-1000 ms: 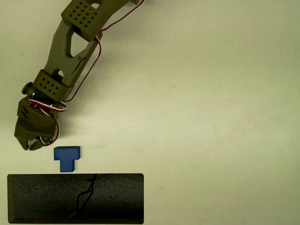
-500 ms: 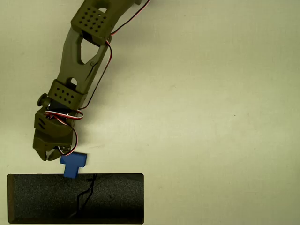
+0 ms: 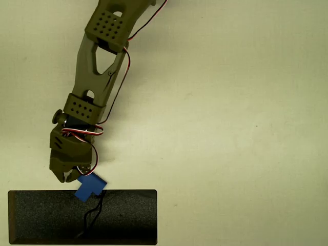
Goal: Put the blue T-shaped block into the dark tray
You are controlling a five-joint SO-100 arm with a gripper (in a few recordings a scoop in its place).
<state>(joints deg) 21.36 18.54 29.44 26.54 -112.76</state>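
In the overhead view the blue T-shaped block (image 3: 90, 186) lies tilted at the far rim of the dark tray (image 3: 46, 218), with one corner overlapping that rim. The olive-green arm reaches down from the top of the picture. Its gripper (image 3: 70, 178) sits just left of and above the block, touching the block's upper left edge. The jaws look shut, with nothing between them. The tray is a long black speckled rectangle at the bottom left, with a thin dark crack line (image 3: 95, 212) near its middle.
Red, white and black wires (image 3: 87, 134) loop along the arm and over the wrist. The pale tabletop (image 3: 230, 128) stretches open to the right of the arm and the tray. The tray's near edge lies close to the bottom of the picture.
The arm swung right and down toward the tray. The block slid from the table above the tray, turned, and now overlaps the tray's far rim with the gripper against it.
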